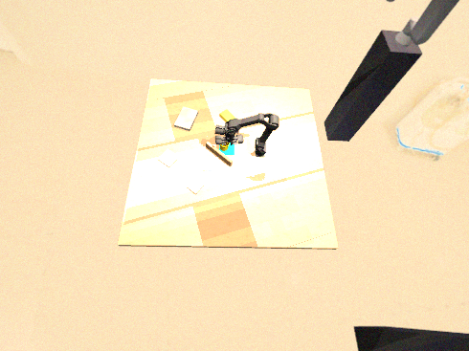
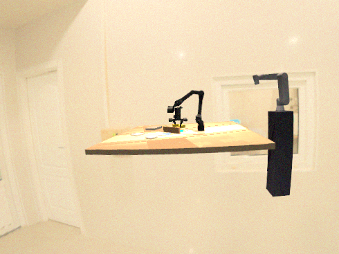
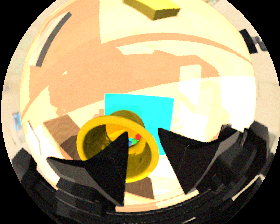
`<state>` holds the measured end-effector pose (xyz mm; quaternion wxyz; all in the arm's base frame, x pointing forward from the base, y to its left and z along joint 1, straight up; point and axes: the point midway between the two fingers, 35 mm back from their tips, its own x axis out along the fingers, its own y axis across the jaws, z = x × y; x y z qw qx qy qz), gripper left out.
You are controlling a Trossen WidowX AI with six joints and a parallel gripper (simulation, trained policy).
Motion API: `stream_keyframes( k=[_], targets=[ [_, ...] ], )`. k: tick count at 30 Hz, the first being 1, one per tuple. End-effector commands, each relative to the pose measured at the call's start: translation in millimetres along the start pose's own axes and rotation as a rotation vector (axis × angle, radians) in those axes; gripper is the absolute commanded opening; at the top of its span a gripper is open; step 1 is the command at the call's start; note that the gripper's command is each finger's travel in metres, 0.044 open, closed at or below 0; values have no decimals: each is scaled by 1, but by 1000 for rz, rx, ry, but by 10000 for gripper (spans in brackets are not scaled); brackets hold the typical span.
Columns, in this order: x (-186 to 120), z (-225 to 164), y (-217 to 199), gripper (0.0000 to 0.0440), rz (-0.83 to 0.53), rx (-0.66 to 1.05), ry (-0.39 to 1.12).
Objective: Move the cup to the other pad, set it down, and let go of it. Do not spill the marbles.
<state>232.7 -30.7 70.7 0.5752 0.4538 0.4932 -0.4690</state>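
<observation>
The jaws stand partly spread, pinching nothing. In the wrist view one of the dark fingers lies outside the rim of the yellow cup (image 1: 224, 146) (image 3: 106, 132), while the other reaches across its mouth; whether either touches it, one cannot tell. The cup appears to stand at the edge of the cyan pad (image 1: 231, 151) (image 2: 181, 131) (image 3: 159, 112), though its exact footing is hard to judge. Coloured marbles (image 3: 134, 140) show inside it. A brown bar (image 1: 218, 154) (image 2: 171, 129) lies near the pad on the counter (image 1: 287, 215) (image 2: 180, 151).
</observation>
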Motion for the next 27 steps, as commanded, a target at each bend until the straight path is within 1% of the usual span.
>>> stream_keyframes(
  k=[1,11,24,27],
  targets=[
    [-4,-1,-1,191,31,11,11],
    [-17,-3,-4,219,100,26,27],
    [-43,0,-9,293,188,75,30],
    [-52,3,-9,316,214,86,24]
  ],
)
